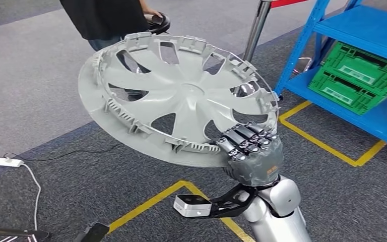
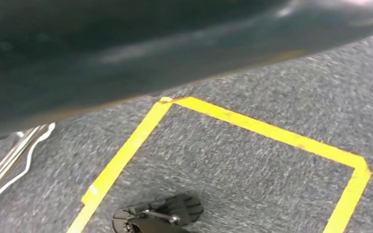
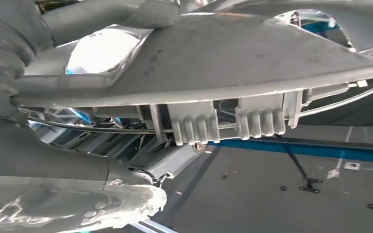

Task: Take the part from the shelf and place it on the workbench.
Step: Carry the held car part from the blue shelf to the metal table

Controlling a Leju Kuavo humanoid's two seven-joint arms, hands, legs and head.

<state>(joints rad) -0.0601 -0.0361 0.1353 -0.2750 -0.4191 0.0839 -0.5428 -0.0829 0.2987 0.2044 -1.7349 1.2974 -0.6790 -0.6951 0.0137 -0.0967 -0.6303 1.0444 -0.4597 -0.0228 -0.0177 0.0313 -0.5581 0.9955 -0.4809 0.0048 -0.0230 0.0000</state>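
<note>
Grey moulded-plastic wheel cover [image 1: 181, 96], round and spoked, is held aloft and tilted over grey carpet, clear of the blue steel shelf [image 1: 363, 30]. Right hand [image 1: 252, 151] grips its near rim, fingers curled over the edge. Left hand: state cannot be told. Judged light, stiff, brittle at the clips; rim grasp suits, though one-sided leverage risks slipping.

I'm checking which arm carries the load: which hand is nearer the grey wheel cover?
Right. The right hand grips the wheel cover at its rim; the left arm hangs low over the floor, away from it.
</note>
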